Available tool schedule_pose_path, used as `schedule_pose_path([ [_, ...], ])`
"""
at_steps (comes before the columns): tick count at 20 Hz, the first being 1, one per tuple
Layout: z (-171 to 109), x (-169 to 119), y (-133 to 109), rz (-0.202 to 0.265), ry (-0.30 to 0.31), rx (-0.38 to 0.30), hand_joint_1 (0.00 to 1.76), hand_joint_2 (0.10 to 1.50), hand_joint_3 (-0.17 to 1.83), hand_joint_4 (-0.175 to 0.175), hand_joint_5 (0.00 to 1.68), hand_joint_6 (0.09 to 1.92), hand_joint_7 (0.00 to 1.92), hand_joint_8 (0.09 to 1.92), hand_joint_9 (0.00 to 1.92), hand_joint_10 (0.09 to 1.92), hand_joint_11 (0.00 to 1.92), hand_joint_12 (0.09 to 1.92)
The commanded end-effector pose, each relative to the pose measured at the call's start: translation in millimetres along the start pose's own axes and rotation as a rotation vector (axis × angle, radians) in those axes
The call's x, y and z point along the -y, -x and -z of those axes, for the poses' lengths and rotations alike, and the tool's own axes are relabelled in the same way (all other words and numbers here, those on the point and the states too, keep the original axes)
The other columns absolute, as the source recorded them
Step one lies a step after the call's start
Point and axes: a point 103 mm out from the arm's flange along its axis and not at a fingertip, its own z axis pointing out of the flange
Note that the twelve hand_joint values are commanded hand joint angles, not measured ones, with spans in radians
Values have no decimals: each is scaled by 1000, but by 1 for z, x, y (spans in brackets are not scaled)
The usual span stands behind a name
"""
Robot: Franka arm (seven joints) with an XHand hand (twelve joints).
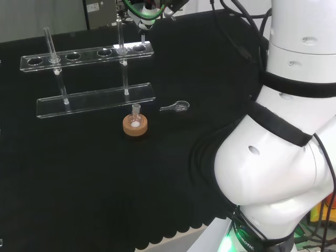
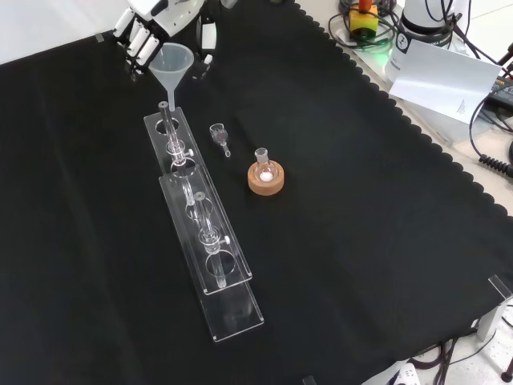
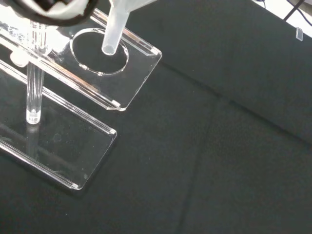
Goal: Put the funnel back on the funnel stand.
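Observation:
A clear plastic funnel hangs upright over the far end of the clear acrylic funnel stand. The hand comes in from the top of the front view and is shut on the funnel's cone, fingers on one side and thumb on the other. In the wrist view the funnel's stem points down with its tip just above the end hole of the stand's upper shelf. In the head view the hand is above the right end of the stand.
A small round flask on a cork ring stands beside the stand. A small clear glass piece lies near it. The arm's white links rise at the right of the head view. A white sheet lies beyond the cloth's edge.

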Motion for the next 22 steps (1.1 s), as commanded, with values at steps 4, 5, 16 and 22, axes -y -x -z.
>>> schedule_pose_path([
  [4, 1, -5, -11, 13, -6, 1, 830, 698, 606, -39, 531, 707, 484, 736, 896, 687, 367, 1304],
  [5, 0, -6, -9, 14, -8, -3, 830, 698, 606, -39, 531, 707, 484, 736, 897, 687, 367, 1304],
  [16, -14, -13, -4, 24, -13, -2, 831, 698, 607, -39, 533, 708, 483, 736, 898, 687, 367, 1304],
  [22, -8, -14, -12, 3, -23, 4, 831, 697, 607, -39, 533, 709, 483, 736, 898, 687, 367, 1304],
])
